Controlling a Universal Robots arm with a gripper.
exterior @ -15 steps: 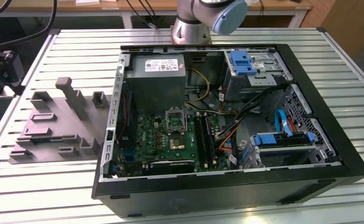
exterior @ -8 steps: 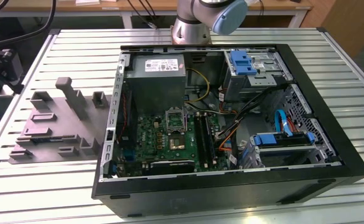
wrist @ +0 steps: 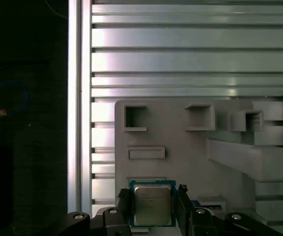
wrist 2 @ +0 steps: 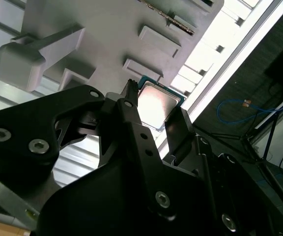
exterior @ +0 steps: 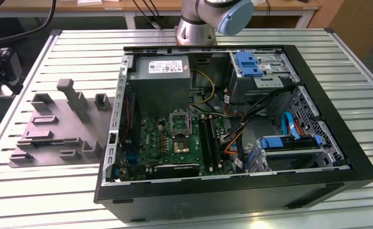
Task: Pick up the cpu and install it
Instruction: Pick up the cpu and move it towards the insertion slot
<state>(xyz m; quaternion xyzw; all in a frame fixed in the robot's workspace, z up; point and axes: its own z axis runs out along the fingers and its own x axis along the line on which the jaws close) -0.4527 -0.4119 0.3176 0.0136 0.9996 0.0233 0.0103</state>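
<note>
Gripper (wrist: 153, 192) holds cpu (wrist: 152, 205) clear of grey tray (wrist: 181, 147), which sits at exterior view's left of pc case (exterior: 250, 188). Cpu is clamped. Judgement: for a good pick, centre on opp. edges, stay level, squeeze lightly, avoid underside contacts.

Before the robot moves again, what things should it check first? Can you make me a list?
1. The cpu held in the gripper: ok, clamped on two sides in both wrist views.
2. The cpu level: ok, it looks square-on in the first wrist view.
3. The gripper above the computer case: not ok, the grey holder plate lies under it.
4. The computer case open: ok, the motherboard shows in the exterior view.
5. The socket open and empty: cannot tell.
</note>
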